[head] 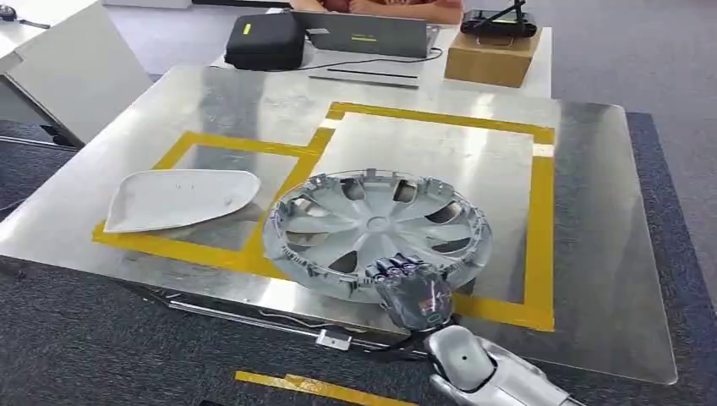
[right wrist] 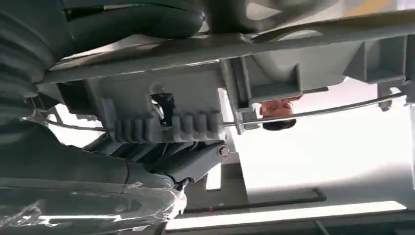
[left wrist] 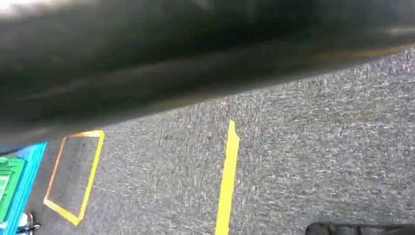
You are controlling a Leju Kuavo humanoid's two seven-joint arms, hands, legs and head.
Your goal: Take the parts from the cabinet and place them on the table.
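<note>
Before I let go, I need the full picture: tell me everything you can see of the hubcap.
The hubcap is a round silver-grey wheel cover, plastic by its look, with curved spokes and dark openings between them. It sits face down in the larger yellow-taped square on the metal table, its near edge tipped over the tape. The right hand grips its near rim. The right wrist view shows its ribbed back and a wire ring.

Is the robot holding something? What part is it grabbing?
Yes. Its right hand holds the silver hubcap by the rim on the edge nearest the robot, over the table.
</note>
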